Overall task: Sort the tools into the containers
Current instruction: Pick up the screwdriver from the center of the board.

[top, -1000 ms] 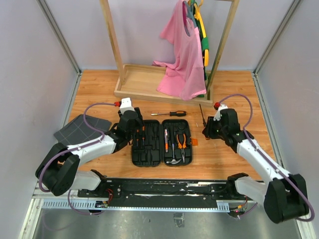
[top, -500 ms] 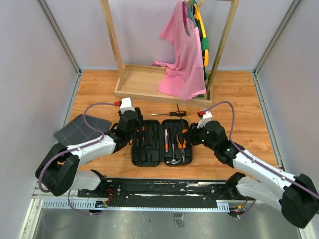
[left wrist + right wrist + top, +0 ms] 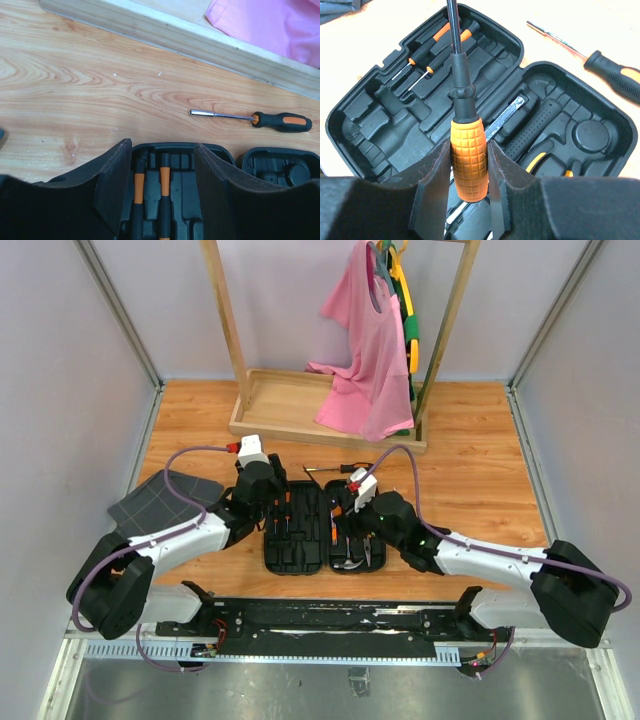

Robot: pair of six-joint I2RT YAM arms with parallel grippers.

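Observation:
The black tool case (image 3: 300, 550) lies open on the wooden table, both halves showing moulded slots. My left gripper (image 3: 162, 150) hangs open over the far end of the left half, above two small orange-and-black screwdrivers (image 3: 161, 192) lying in their slots. My right gripper (image 3: 468, 150) is shut on the orange grip of a screwdriver (image 3: 468, 165), whose black shaft points out over the case (image 3: 370, 125). In the top view this gripper (image 3: 350, 508) is above the right half. A hammer handle (image 3: 535, 132) lies in that half. One loose screwdriver (image 3: 338, 469) rests on the table behind the case.
A wooden rack base (image 3: 300, 405) with a hanging pink shirt (image 3: 365, 360) stands at the back. A dark grey grid-patterned fabric (image 3: 160, 498) lies at the left. Grey walls close in both sides of the table.
My right arm has swung left from the table's right side to above the case, carrying the screwdriver. The left arm has barely moved.

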